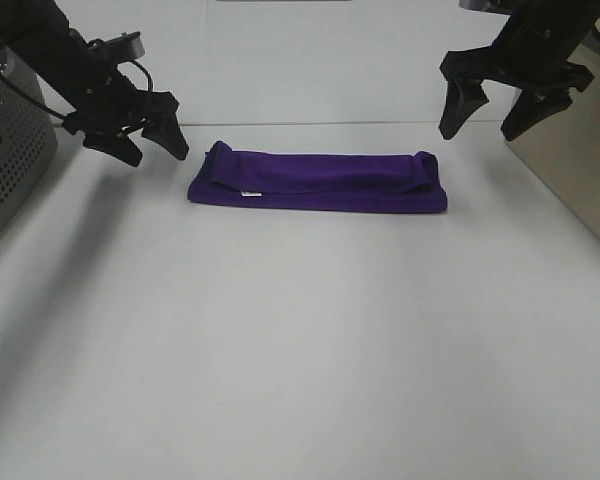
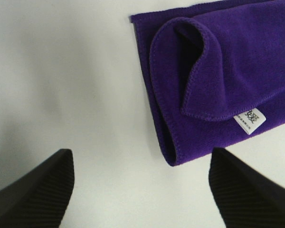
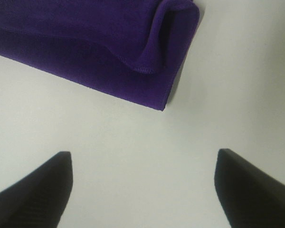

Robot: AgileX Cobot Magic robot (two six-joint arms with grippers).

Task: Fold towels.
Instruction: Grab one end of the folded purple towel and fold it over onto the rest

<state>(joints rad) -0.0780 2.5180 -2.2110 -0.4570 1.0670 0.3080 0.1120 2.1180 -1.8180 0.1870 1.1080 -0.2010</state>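
Both hands stand with fingers apart and hold nothing. The left hand (image 1: pixel 157 150) is off the towel's left end, toward the far-left corner of the tabletop (image 1: pixel 300 360). The right hand (image 1: pixel 478 128) is off its right end, toward the far-right corner. The towel (image 1: pixel 320 182) lies as a long folded strip near the far edge, midway between the side edges, with its white tag (image 2: pixel 250 119) at the left end.

At each end the top layer curls loose. A pinch catching only that flap would likely peel the fold open, and uneven grips would skew it.

The layer count is unclear. The wrist views show only fingertips (image 2: pixel 38 190) and the strip's ends.
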